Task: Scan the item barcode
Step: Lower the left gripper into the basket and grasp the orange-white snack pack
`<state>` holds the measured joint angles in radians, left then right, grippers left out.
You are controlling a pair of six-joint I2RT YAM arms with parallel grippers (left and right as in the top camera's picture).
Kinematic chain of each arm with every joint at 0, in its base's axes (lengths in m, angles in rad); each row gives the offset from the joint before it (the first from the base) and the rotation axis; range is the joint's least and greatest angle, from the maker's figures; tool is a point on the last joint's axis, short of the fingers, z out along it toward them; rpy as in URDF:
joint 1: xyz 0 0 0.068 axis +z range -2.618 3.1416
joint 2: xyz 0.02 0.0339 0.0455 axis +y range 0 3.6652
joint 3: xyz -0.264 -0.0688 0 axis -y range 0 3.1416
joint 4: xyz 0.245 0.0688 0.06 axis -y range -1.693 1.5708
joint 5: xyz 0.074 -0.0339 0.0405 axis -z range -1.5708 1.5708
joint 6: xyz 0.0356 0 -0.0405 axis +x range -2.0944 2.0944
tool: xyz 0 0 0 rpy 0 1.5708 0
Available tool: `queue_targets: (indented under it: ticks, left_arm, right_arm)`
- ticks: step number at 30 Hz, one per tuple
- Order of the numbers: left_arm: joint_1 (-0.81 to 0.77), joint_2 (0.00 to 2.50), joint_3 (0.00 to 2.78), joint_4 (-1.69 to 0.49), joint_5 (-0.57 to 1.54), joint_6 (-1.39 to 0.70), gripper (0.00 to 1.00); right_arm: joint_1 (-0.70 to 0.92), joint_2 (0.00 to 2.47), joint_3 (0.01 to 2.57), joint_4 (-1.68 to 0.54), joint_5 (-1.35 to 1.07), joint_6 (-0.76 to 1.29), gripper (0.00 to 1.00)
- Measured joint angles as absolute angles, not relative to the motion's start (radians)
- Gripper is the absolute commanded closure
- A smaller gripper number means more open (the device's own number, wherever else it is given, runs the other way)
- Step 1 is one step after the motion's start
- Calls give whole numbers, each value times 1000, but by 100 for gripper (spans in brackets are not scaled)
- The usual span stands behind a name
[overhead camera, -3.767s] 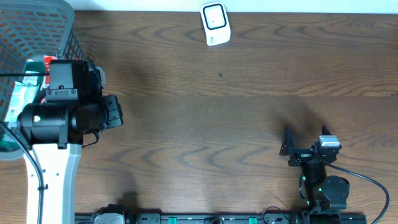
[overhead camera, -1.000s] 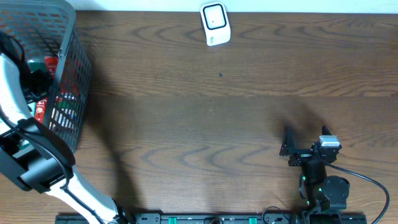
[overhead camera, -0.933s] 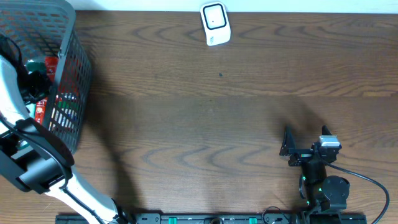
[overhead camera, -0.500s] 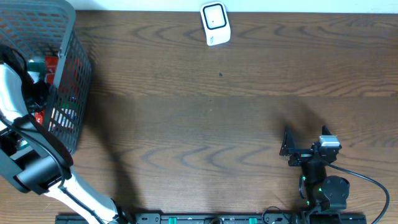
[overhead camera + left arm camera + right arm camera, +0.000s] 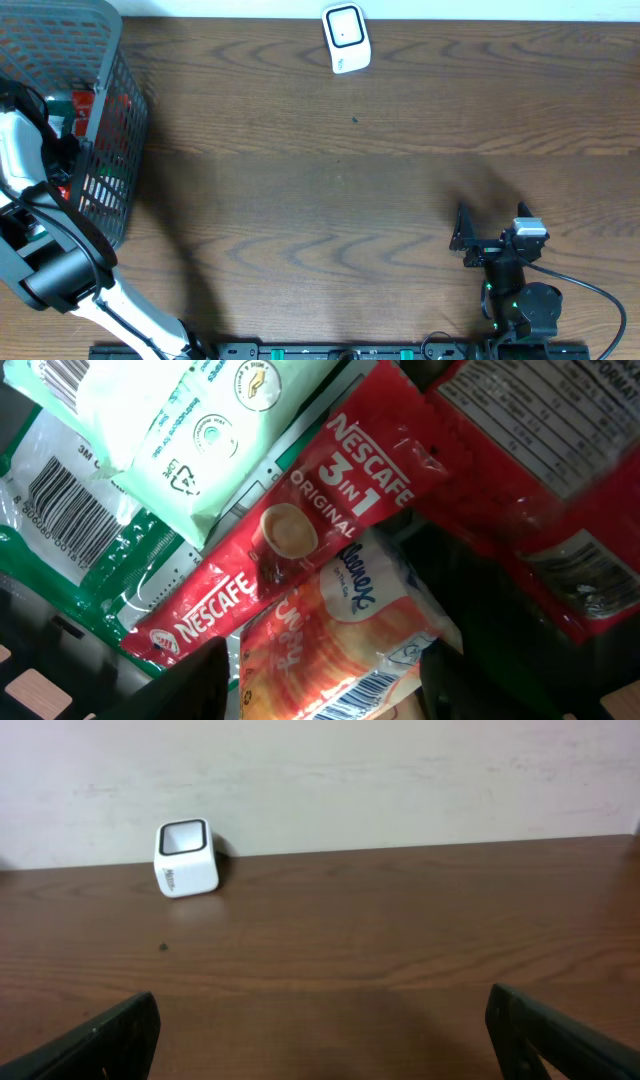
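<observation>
Tabletop (image 5: 350, 200) holds a basket (image 5: 120, 110) at its left edge, scanner (image 5: 346, 38) at far edge.

Only the fingertips of the left gripper (image 5: 322, 680) show, cut off by the bottom edge. The orange packet (image 5: 335, 625) between them is cropped below too. Beyond the gripper, to its right, the red pouch (image 5: 545, 500) has blurred, unreadable label print.
</observation>
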<state>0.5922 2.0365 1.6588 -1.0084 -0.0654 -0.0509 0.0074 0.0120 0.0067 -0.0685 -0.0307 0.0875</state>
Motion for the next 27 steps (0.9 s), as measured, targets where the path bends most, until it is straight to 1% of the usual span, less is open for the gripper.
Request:
queue_targets:
  ticks: [16, 18, 19, 27]
  left_arm:
    - [656, 2037, 1663, -1036, 2, -78, 38]
    - [662, 2037, 1669, -1036, 9, -78, 30]
    - [667, 2037, 1671, -1036, 16, -82, 29]
    - [672, 2036, 1671, -1042, 51, -81, 24]
  right_arm:
    - [7, 12, 7, -68, -30, 88, 1]
    - [7, 12, 7, -68, -30, 88, 1]
    - [7, 12, 7, -68, -30, 88, 1]
    - [7, 12, 7, -68, -30, 88, 1]
